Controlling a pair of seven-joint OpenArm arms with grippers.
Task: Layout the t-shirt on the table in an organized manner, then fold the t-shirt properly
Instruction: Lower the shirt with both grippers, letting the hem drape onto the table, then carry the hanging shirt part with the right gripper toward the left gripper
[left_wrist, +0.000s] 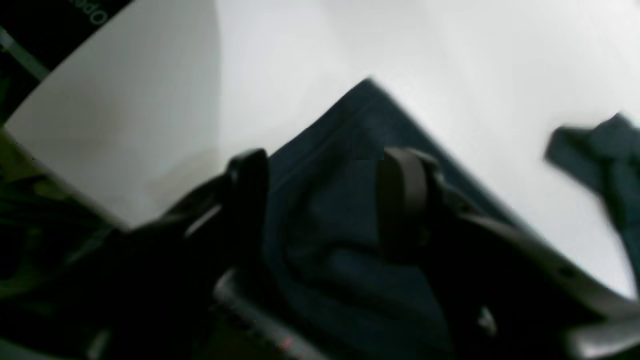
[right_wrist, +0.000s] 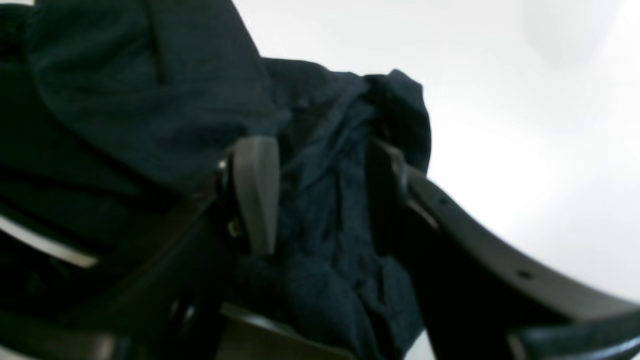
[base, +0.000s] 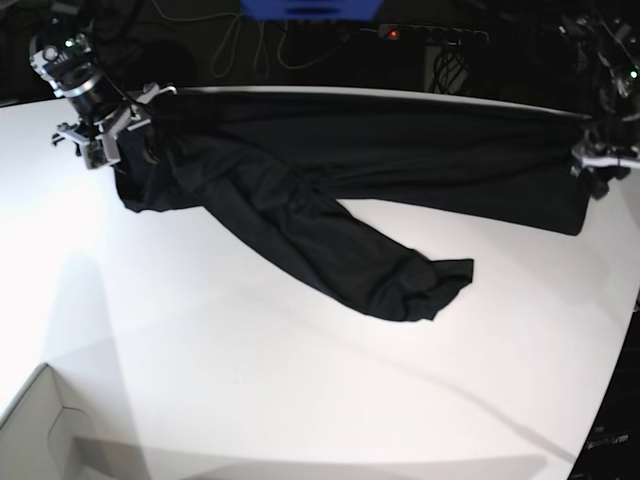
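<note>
Near the front-left corner of the counter (base: 300, 400), only a pale box (base: 40, 430) is seen; the front half lies bare. Toward the middle, a bunched lump of the shirt (base: 400, 280) rests on the counter, where a twisted part of the cloth trails down from the span behind it. Along the far edge, the shirt is stretched nearly taut from the left side of the base view to the right, its top edge straight between the two arms.

The right pincer (right_wrist: 320, 195) is seen with its jaws parted, rumpled cloth lying between them; whether the pads touch it cannot be told through the blur. The left pincer (left_wrist: 325, 200) is likewise spread, a shirt corner lying loosely in the gap and pointing out over the counter.

The fabric is judged light, thin and limp: it sags, twists and creases readily and would slip from a loose hold. A firm pinch at a corner or hem, where the cloth is doubled, is judged best, so that the twisted part can be spread flat.
</note>
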